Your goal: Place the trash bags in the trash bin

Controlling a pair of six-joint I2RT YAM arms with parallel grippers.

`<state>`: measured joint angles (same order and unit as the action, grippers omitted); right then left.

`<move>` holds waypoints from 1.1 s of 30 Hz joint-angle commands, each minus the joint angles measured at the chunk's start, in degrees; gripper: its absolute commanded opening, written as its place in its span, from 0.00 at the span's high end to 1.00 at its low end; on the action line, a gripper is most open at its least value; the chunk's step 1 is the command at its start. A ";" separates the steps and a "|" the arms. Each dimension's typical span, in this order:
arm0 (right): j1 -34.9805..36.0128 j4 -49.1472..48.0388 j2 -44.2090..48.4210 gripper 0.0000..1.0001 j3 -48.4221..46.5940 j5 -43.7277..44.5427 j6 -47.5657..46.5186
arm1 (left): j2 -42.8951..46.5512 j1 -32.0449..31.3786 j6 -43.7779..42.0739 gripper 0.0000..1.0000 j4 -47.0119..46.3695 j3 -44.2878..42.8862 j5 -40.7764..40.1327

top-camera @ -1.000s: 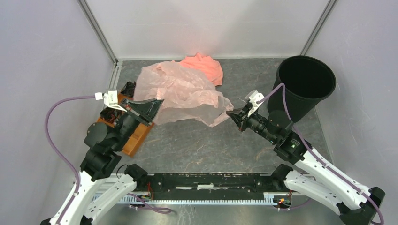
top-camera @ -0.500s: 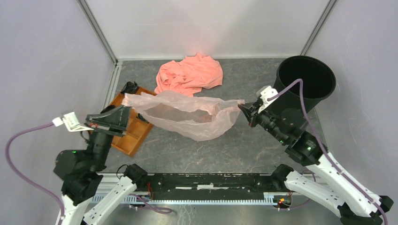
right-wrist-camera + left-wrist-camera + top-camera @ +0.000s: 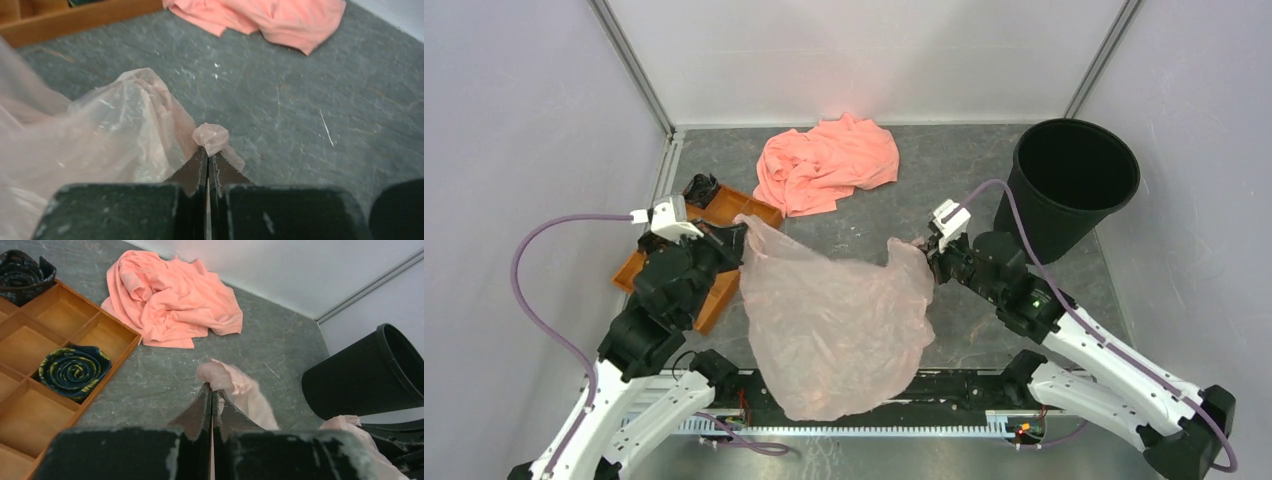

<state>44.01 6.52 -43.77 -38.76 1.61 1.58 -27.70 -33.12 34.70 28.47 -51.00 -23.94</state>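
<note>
The pale pink translucent trash bag [image 3: 839, 325] hangs as a wide sheet between both arms, over the near middle of the table and the front rail. My left gripper [image 3: 740, 226] is shut on its left top corner [image 3: 222, 381]. My right gripper [image 3: 921, 250] is shut on its right top corner, where a small wad of film [image 3: 212, 137] pokes past the fingertips. The black trash bin [image 3: 1072, 180] stands upright at the back right, its mouth open, right of and beyond my right gripper; it also appears in the left wrist view [image 3: 362, 375].
A salmon-orange cloth [image 3: 826, 163] lies crumpled at the back middle. An orange compartment tray [image 3: 721, 290] with rolled dark ties [image 3: 75, 371] sits at the left, beside my left arm. White walls close in the sides and back.
Both grippers moved lower. The bag, stretched flat between them before, now hangs down billowed as a broad sheet. The cloth behind it is uncovered.
</note>
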 commanded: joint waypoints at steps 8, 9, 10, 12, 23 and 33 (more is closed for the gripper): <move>-0.25 -7.30 4.78 0.99 -27.64 -23.24 -1.68 | -2.92 0.17 -6.39 0.98 -17.71 -25.32 21.25; -0.27 -9.58 6.36 0.99 -23.18 -21.91 -0.03 | -1.71 0.15 -6.20 0.98 -17.51 -23.81 19.69; -0.24 -10.22 7.64 0.99 -18.30 -18.24 0.40 | -0.35 0.16 -5.91 0.98 -16.41 -20.08 16.82; -0.25 -11.59 8.36 1.00 -5.95 -10.20 2.00 | 2.56 0.17 -2.61 0.98 -12.11 -11.02 8.93; -3.44 -8.64 3.46 1.00 -7.03 -15.27 4.45 | 5.69 0.17 -0.19 0.98 -5.52 -2.72 6.72; -3.50 -9.34 5.02 0.99 -2.90 -17.80 6.78 | 3.55 0.15 -1.68 0.98 -12.06 -5.58 19.23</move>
<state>40.49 -2.98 -37.76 -47.97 -12.51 6.22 -22.96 -33.12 35.00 20.14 -59.83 -13.76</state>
